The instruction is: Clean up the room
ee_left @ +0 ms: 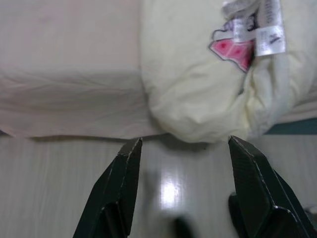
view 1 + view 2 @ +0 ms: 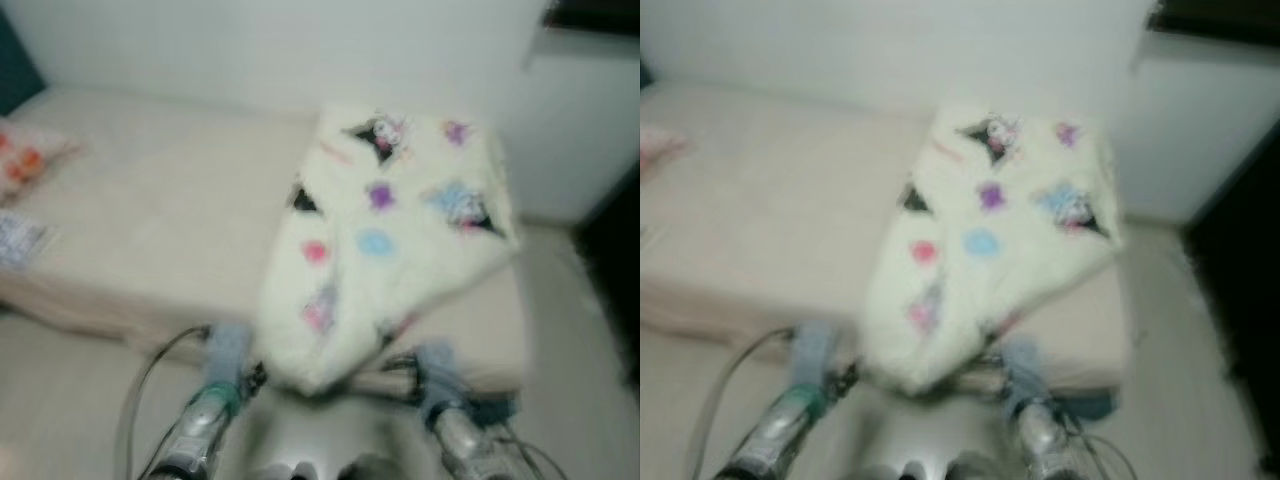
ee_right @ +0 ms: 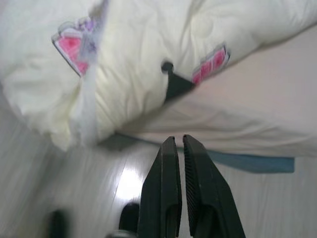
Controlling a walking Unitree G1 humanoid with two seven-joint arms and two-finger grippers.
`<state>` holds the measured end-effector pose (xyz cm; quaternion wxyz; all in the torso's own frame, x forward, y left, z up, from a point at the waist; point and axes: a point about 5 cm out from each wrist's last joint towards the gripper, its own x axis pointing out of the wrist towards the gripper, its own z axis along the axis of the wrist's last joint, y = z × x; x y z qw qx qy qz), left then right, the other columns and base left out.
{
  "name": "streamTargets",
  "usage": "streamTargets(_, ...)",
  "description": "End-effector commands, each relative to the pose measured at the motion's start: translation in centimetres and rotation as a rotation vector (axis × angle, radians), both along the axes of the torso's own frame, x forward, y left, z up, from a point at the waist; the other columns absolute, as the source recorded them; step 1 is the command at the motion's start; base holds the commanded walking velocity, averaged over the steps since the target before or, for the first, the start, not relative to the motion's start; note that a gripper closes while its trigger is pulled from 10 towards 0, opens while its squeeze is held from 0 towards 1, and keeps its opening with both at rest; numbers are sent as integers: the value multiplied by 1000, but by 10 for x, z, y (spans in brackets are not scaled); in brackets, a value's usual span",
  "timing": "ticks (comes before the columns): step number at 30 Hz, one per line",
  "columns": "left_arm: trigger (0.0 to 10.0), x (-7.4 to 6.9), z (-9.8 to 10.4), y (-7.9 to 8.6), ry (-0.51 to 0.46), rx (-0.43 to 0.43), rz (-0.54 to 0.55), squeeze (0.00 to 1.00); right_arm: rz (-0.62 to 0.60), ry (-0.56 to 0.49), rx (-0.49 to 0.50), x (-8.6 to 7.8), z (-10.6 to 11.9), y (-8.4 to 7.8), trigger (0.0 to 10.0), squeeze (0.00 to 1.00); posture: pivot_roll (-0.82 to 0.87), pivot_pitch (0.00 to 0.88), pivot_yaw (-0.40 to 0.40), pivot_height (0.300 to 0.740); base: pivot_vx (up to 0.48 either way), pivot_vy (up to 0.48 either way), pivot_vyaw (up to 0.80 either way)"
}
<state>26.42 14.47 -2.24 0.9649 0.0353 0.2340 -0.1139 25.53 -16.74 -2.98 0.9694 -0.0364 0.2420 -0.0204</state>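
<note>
Pale floor (image 1: 59, 188) lies under both grippers, before a low bed (image 2: 150, 230) by a white wall (image 2: 250, 50). Left gripper (image 1: 181, 144) has its fingers wide apart, just below the hanging blanket (image 2: 385, 240) corner. Right gripper (image 3: 178, 141) has its fingers nearly closed, holding nothing, close to the bed edge. Blanket is cream with coloured prints, lying across the bed and hanging over its front edge.

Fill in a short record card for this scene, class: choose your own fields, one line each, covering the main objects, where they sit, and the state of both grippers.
Surface: beige mattress against a white wall
Main object: cream blanket with coloured cartoon prints, folded, one end hanging over the mattress edge
Other items: small things at the mattress's left end, too blurred to identify
Floor: pale, glossy floor
Left gripper: open, empty, below the overhanging blanket
Right gripper: shut, empty, near the mattress edge
Image quality: head views blurred
</note>
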Motion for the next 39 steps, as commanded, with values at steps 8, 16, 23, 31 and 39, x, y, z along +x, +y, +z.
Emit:
streamTargets(8,10000,0,2,1,-20,13,-28,0,-13,37,16,-9,-8,3,10000,0,9,78,17,740,0,-480,0)
streamTargets(16,10000,3,4,-2,-29,29,-47,0,-24,39,22,-10,-9,3,10000,0,11,79,23,740,0,-129,0)
streamTargets(23,10000,1,1,-2,-11,45,-41,0,-27,35,25,-10,-8,3,10000,0,11,76,22,740,0,0,0)
streamTargets(31,10000,1,2,3,-29,42,4,0,-25,12,12,-7,-5,2,10000,0,11,72,18,740,0,0,0)
streamTargets(39,10000,1,7,0,-81,-50,9,1000,-34,-83,72,-3,4,1,10000,1000,5,67,19,740,0,0,0)
